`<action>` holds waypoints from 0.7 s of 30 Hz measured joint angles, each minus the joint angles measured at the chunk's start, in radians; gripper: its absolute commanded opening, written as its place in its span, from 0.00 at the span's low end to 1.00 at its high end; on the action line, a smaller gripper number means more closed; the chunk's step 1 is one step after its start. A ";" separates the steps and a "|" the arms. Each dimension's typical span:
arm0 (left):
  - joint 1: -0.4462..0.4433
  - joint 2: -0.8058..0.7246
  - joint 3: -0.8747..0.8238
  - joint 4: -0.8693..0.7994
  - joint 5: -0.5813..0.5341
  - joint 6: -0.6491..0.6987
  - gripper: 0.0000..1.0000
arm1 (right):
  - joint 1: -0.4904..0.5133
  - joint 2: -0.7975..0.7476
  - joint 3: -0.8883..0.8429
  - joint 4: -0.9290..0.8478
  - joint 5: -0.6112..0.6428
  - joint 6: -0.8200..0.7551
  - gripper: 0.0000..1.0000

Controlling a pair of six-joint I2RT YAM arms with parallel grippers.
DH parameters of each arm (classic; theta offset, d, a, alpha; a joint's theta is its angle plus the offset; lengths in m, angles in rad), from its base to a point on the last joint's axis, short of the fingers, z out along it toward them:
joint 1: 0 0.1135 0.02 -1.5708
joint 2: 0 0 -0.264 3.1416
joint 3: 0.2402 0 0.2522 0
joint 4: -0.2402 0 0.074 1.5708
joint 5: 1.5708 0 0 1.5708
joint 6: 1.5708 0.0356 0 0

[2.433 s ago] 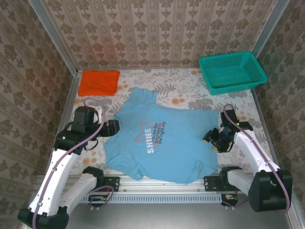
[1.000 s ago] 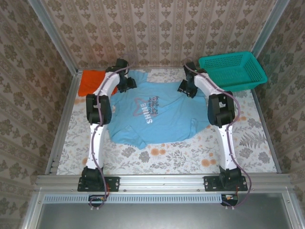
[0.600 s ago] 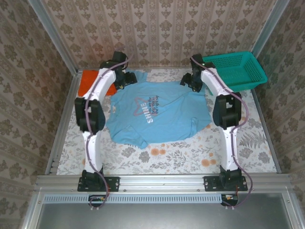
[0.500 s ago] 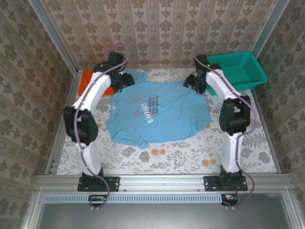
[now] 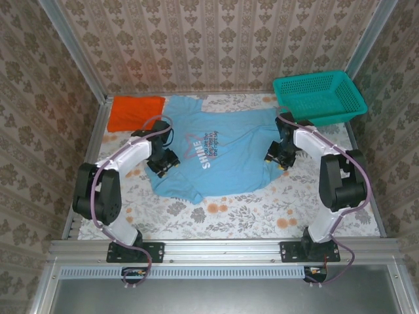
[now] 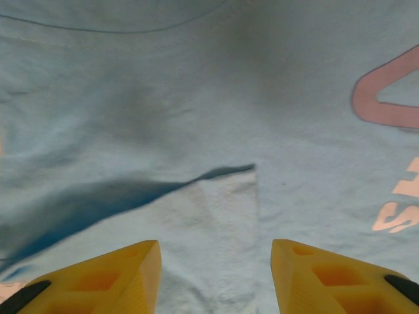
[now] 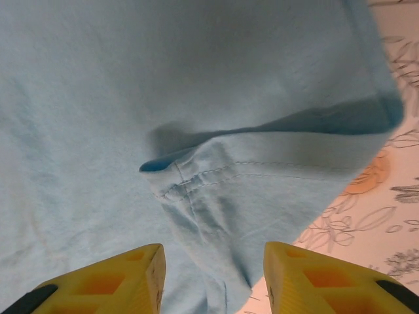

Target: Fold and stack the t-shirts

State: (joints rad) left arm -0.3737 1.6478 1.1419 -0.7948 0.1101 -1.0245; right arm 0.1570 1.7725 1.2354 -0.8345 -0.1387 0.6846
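Top external camera, looking down on a light blue t-shirt (image 5: 222, 147) spread print-up across the middle of a floral table (image 5: 249, 216). At the far left corner, right beside it, a bright orange t-shirt (image 5: 135, 112) lying as a flat rectangle. At the far right corner, a teal mesh basket (image 5: 319, 98) with one edge raised against the wall. Left gripper (image 5: 162, 165) low over the blue shirt's left edge, right gripper (image 5: 276, 160) low over its right edge, both arms bent inward from the near rail.

From the left wrist: yellow fingers (image 6: 124, 275) parted to a moderate gap, nothing between them, blue cloth below and a paler turned-over flap just ahead of the tips, part of the pink and white print off to the right.

From the right wrist: the same moderate gap, nothing gripped, a stitched hem folded back onto the shirt just ahead, floral tabletop bare to the right of the cloth.
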 measured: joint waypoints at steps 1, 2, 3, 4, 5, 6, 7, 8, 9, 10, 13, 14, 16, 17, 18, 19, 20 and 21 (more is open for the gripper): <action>-0.006 0.011 0.010 0.004 0.003 -0.011 0.48 | 0.007 0.016 0.008 0.000 0.001 0.002 0.44; -0.013 0.027 0.020 0.010 0.005 -0.025 0.48 | 0.016 0.041 0.023 0.001 0.005 0.003 0.44; -0.020 0.042 0.032 0.014 0.006 -0.035 0.48 | 0.022 0.063 0.037 0.002 0.008 0.004 0.44; -0.027 0.056 0.041 0.016 0.007 -0.043 0.48 | 0.027 0.081 0.048 0.004 0.009 0.004 0.44; -0.034 0.069 0.051 0.016 0.008 -0.050 0.48 | 0.030 0.098 0.058 0.006 0.011 0.004 0.43; -0.040 0.081 0.062 0.015 0.009 -0.057 0.48 | 0.031 0.114 0.070 0.008 0.012 0.004 0.43; -0.045 0.087 0.069 0.015 0.009 -0.060 0.48 | 0.031 0.125 0.079 0.008 0.014 0.003 0.43; -0.049 0.092 0.077 0.014 0.009 -0.062 0.48 | 0.031 0.136 0.090 0.008 0.018 0.003 0.43; -0.051 0.092 0.083 0.014 0.009 -0.065 0.48 | 0.031 0.146 0.101 0.008 0.022 0.003 0.41; -0.051 0.092 0.087 0.014 0.009 -0.067 0.48 | 0.031 0.153 0.110 0.008 0.024 0.003 0.40; -0.051 0.092 0.093 0.014 0.008 -0.073 0.48 | 0.031 0.178 0.133 0.009 0.032 0.003 0.38; -0.051 0.092 0.093 0.014 0.008 -0.075 0.48 | 0.031 0.185 0.135 0.010 0.034 0.003 0.36; -0.051 0.092 0.093 0.013 0.008 -0.075 0.48 | 0.031 0.197 0.135 0.009 0.035 0.001 0.28; -0.051 0.092 0.094 0.013 0.008 -0.075 0.47 | 0.031 0.201 0.135 0.009 0.035 0.002 0.24; -0.051 0.092 0.094 0.011 0.005 -0.075 0.46 | 0.031 0.206 0.135 0.009 0.037 -0.003 0.20; -0.051 0.092 0.094 0.008 0.005 -0.075 0.45 | 0.031 0.208 0.135 0.008 0.038 -0.002 0.16; -0.051 0.092 0.095 0.003 0.001 -0.075 0.45 | 0.031 0.208 0.135 0.008 0.039 -0.001 0.13; -0.051 0.092 0.095 -0.001 -0.002 -0.075 0.45 | 0.031 0.208 0.135 0.009 0.040 -0.003 0.11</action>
State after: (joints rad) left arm -0.4248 1.7401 1.2373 -0.7959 0.1085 -1.0992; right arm 0.1879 1.9804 1.3705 -0.8257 -0.0982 0.6819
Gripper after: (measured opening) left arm 0.455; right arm 0.149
